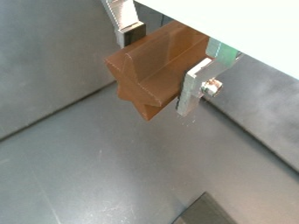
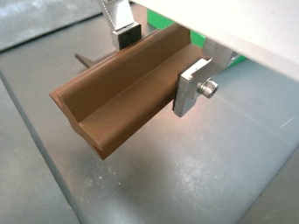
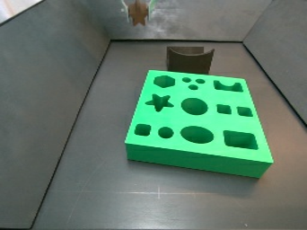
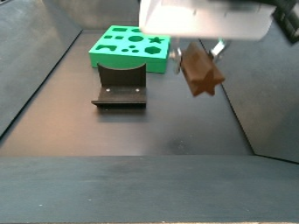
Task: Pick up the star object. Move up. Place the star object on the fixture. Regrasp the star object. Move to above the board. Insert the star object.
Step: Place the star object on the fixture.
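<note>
In a side view the floor (image 3: 72, 162) left of the board (image 3: 198, 121) is a broad bare dark strip running to the grey side wall (image 3: 48, 63). The board lies flat, its star hole (image 3: 159, 101) near its left edge. Behind it the fixture (image 3: 188, 57) stands close to the back wall, just apart from the board's far edge. High at the top, left of the fixture, the star (image 3: 140, 13) hangs in the air, small and partly blurred, well clear of everything below.

In a side view from the opposite end, the left wall (image 4: 30, 61) slopes in, then comes open floor, then the fixture (image 4: 121, 87) with the board (image 4: 131, 46) right behind it. To the right the star (image 4: 201, 72) hangs off the floor under the gripper (image 4: 201, 48), beside the fixture and apart from it. Bare floor spreads beneath it and toward the near edge; the right wall is near.

In both wrist views the gripper (image 1: 163, 66) is pinching the star (image 1: 152, 74) between its silver fingers (image 1: 198, 83), the pads pressed on opposite sides. The star (image 2: 122, 101) juts out past the fingers (image 2: 193, 87), with empty grey floor below and a sliver of green behind.
</note>
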{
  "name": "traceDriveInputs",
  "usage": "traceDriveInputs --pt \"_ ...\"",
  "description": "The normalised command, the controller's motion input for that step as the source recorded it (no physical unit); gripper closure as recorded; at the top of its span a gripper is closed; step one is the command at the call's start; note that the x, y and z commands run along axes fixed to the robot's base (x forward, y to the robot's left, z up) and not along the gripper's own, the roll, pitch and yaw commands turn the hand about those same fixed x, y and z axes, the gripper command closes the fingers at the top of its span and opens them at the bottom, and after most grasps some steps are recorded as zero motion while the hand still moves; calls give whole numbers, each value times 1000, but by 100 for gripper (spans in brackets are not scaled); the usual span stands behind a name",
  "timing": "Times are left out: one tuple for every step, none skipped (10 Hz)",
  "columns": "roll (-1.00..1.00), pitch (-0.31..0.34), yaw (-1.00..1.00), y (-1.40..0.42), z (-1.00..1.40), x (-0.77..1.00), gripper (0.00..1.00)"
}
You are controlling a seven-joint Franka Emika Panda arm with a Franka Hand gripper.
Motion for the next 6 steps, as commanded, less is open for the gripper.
traceDriveInputs --pt "-31 25 4 -14 994 -20 100" --pt "-39 30 6 -12 718 -11 100" --pt "-43 35 6 -11 607 -8 100" --pt "-52 47 6 -9 381 3 100" --pt "-59 59 7 -6 213 8 100" --pt "-486 392 -344 -987 -143 1000 100"
